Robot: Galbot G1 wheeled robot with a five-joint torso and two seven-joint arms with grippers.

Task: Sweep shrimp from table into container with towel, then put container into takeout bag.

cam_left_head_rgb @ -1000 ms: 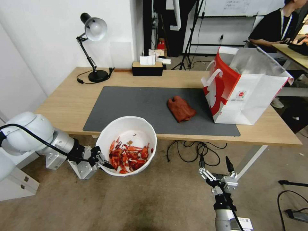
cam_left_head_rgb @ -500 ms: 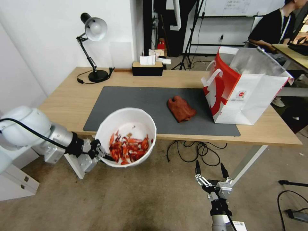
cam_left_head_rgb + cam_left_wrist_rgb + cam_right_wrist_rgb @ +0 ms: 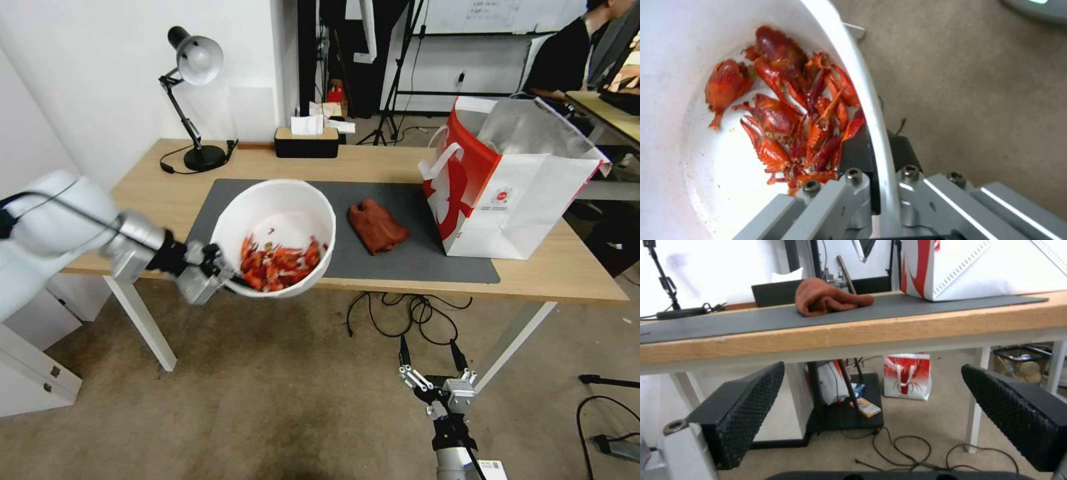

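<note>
Left gripper (image 3: 223,275) clamped on container (image 3: 280,203) rim, shrimp (image 3: 280,261) just inside jaws. Right gripper (image 3: 431,355) spread, nothing between.

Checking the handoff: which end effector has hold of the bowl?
The left end effector, clamped on the white container's rim above the table edge. The right end effector hangs open below the table.

Your left pincer (image 3: 876,180), bare brushed metal with matt black pads, clamps the container (image 3: 280,207), smooth white, probably plastic. Inside it, the shrimp (image 3: 791,113) look glossy. Beyond, the towel (image 3: 376,227) looks like soft cloth on matt grey mat (image 3: 413,260).
</note>
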